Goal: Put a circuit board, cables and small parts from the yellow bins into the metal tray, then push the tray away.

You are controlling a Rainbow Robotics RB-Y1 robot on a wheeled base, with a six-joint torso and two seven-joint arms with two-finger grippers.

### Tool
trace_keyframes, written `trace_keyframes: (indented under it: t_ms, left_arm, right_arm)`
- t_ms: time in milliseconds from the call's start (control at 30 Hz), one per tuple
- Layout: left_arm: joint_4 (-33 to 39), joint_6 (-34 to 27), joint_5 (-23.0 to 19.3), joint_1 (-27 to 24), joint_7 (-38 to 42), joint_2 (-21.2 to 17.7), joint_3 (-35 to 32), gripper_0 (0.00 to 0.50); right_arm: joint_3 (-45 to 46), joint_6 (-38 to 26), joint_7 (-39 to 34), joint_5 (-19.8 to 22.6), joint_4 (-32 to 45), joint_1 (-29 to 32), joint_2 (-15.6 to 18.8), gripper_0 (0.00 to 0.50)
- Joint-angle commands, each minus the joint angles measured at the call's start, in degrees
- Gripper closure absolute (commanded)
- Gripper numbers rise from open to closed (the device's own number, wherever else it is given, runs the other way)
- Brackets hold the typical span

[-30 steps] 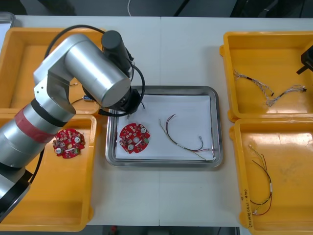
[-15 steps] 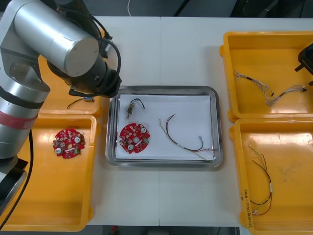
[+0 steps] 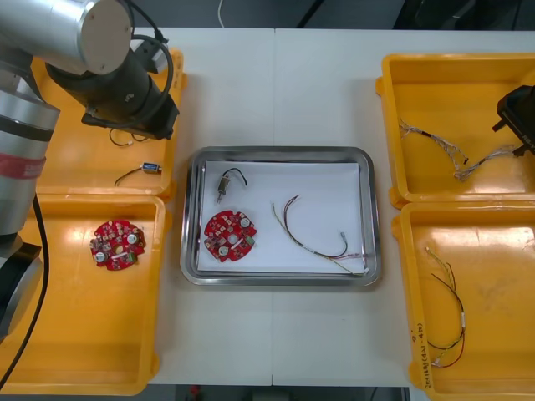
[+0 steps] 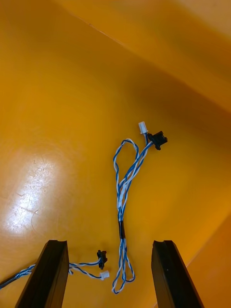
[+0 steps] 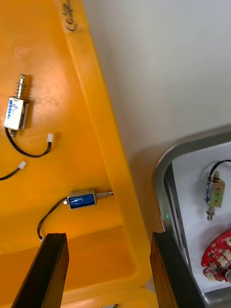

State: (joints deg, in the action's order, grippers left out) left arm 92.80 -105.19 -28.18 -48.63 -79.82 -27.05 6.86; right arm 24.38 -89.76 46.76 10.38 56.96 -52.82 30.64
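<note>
1. Near-left yellow plastic bin (image 3: 84,334): one round red circuit board (image 3: 117,244) lies flat inside.
2. Far-left yellow plastic bin (image 3: 84,163): the left gripper (image 5: 108,238) hangs over it, jaws open and empty. A small blue metal part (image 5: 82,199) lies on the bin floor just beyond the jaws.
3. Shiny metal tray with white inside (image 3: 276,153), mid-bench (image 3: 309,83) between the bins: it holds a second round red circuit board (image 3: 229,235), a small metal part with a black lead (image 3: 224,185) near it, and a thin dark cable (image 3: 313,238) to their right.
4. Far-right yellow plastic bin (image 3: 435,83): the right gripper (image 4: 109,245) hangs over a twisted blue and white cable (image 4: 126,187), jaws open, gripping nothing.
5. Near-right yellow plastic bin (image 3: 501,276): a black and red cable (image 3: 447,326) lies inside.
</note>
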Motion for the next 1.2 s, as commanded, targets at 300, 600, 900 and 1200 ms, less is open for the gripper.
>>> trace_keyframes:
  t_ms: [300, 600, 900, 1200]
  left_arm:
    - [-12.3, 10.1, 2.4, -5.2, -19.3, -3.1, -6.2, 0.000]
    - [-20.8, 18.4, 2.1, -6.9, -23.3, -3.0, -7.7, 0.000]
    - [-26.2, 24.1, 1.6, -7.3, -24.8, -3.0, -7.7, 0.000]
    - [-30.8, 29.8, 2.0, -7.3, -26.8, -3.2, -8.1, 0.000]
  right_arm:
    - [0.2, 2.9, -5.6, 0.3, -0.6, -0.9, -2.6, 0.000]
    - [-0.3, 5.6, -6.6, 1.7, -0.6, 2.0, -3.4, 0.000]
    - [-1.2, 5.9, -6.9, 1.9, -0.6, 3.7, -3.4, 0.000]
    - [-1.4, 6.1, -8.7, 2.6, -0.6, 4.4, -4.0, 0.000]
